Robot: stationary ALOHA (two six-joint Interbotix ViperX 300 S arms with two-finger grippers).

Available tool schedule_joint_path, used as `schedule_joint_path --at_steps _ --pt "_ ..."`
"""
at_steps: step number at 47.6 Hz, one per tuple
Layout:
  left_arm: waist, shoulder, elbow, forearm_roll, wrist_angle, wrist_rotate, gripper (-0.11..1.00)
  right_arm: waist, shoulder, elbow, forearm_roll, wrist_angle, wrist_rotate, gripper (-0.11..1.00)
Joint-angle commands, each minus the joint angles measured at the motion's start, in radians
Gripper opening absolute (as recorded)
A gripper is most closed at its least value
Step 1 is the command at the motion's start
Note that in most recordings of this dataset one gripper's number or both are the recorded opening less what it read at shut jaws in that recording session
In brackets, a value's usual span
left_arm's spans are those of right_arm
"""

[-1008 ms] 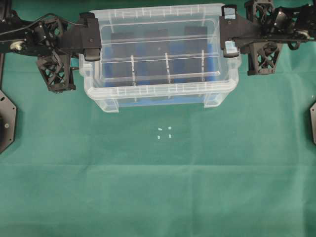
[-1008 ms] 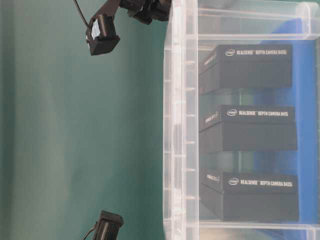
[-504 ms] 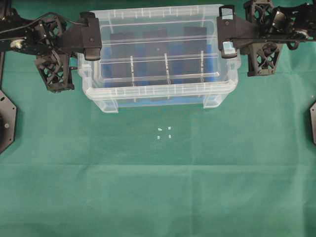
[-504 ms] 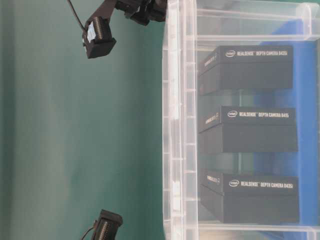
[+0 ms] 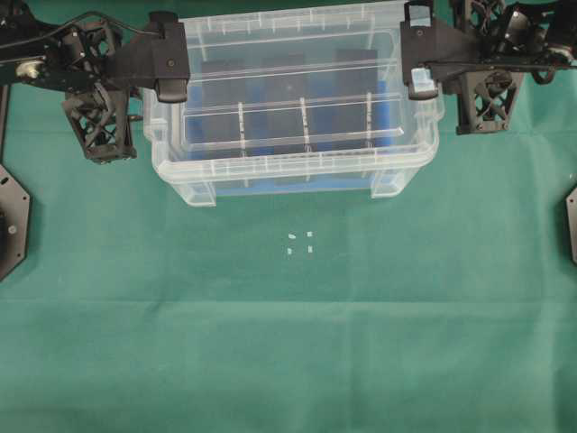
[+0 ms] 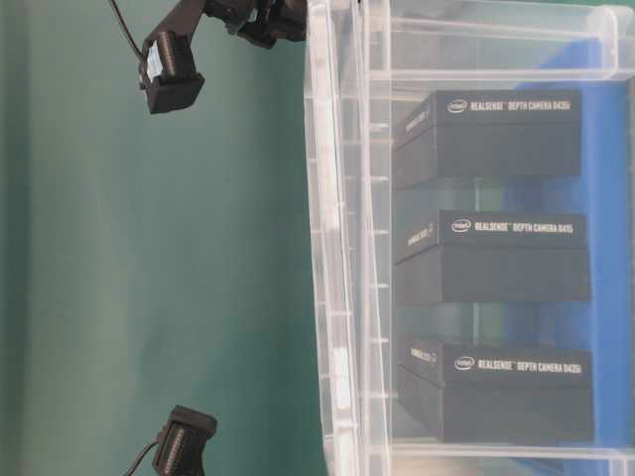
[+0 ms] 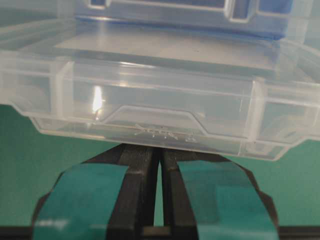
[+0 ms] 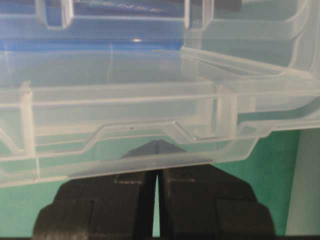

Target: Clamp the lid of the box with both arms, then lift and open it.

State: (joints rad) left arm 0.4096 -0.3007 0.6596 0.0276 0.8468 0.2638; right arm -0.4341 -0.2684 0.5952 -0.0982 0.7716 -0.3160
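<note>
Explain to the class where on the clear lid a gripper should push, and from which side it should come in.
Push the lid up by the rim at each short end, coming in sideways from outside the box. The left gripper and right gripper do this; each rim sticks out as a lip that nearly shut fingers can push up from below.

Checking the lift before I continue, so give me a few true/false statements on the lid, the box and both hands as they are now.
1. The left hand's fingers are under one end of the lid, the right hand's under the other. True.
2. The box holds three black packs. True.
3. The lid lies flat on the green cloth in front of the box. False: it is above the box, with a hand under each end.
4. The left hand's fingers are spread wide apart. False: they are almost together.
5. The box's insert is red. False: the insert is blue.
</note>
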Motion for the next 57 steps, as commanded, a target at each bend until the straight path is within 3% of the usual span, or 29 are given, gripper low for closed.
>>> schedule_joint_path --at_steps 1,20,41,57 --pt "-0.038 -0.006 -0.058 -0.006 -0.023 -0.006 0.02 0.057 -0.015 -0.06 0.006 -0.015 0.008 0.0" --pt "-0.04 -0.02 -0.041 -0.006 -0.017 -0.012 0.02 0.057 -0.017 -0.061 0.008 -0.015 0.008 0.0" --pt "-0.023 -0.031 0.06 -0.006 -0.091 -0.037 0.02 0.057 -0.017 -0.052 0.011 -0.02 0.009 0.0" --pt "-0.015 -0.005 0.069 -0.006 -0.127 -0.034 0.02 0.057 -0.017 -0.02 0.012 -0.046 0.009 0.0"
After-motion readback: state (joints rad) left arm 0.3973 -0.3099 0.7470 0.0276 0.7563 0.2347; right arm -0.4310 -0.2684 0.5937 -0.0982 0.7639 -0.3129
